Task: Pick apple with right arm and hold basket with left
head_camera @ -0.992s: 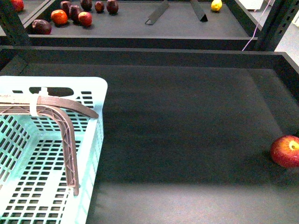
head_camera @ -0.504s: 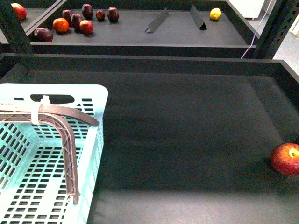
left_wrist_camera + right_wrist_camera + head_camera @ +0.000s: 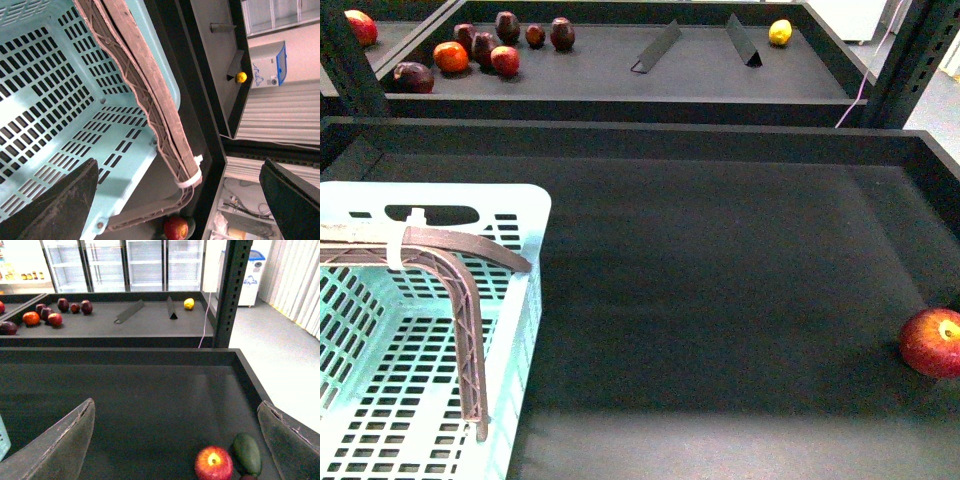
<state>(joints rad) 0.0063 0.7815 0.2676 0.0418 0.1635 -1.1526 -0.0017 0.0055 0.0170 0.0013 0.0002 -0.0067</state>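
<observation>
The apple (image 3: 933, 342), red with a yellow patch at its stem, lies at the far right of the dark shelf. It also shows in the right wrist view (image 3: 213, 463) and the left wrist view (image 3: 176, 229). The aqua basket (image 3: 470, 195) stands at the near left, its brown-grey handle (image 3: 465, 320) folded in and tied with a white zip tie (image 3: 395, 240). My left gripper (image 3: 178, 165) is open above the basket's rim (image 3: 165, 75) and handle, touching nothing. My right gripper (image 3: 176, 405) is open and empty, above and short of the apple. Neither arm shows in the front view.
A dark green fruit (image 3: 247, 454) lies right beside the apple. The shelf has a raised back wall (image 3: 620, 135). The shelf behind holds dark red fruits (image 3: 480, 50), two dividers (image 3: 655, 47) and a small yellow fruit (image 3: 780, 32). A post (image 3: 910, 60) stands at the right.
The front view has shifted slightly, so the back shelf shows a little more. The apple and the basket have not moved on the shelf.
</observation>
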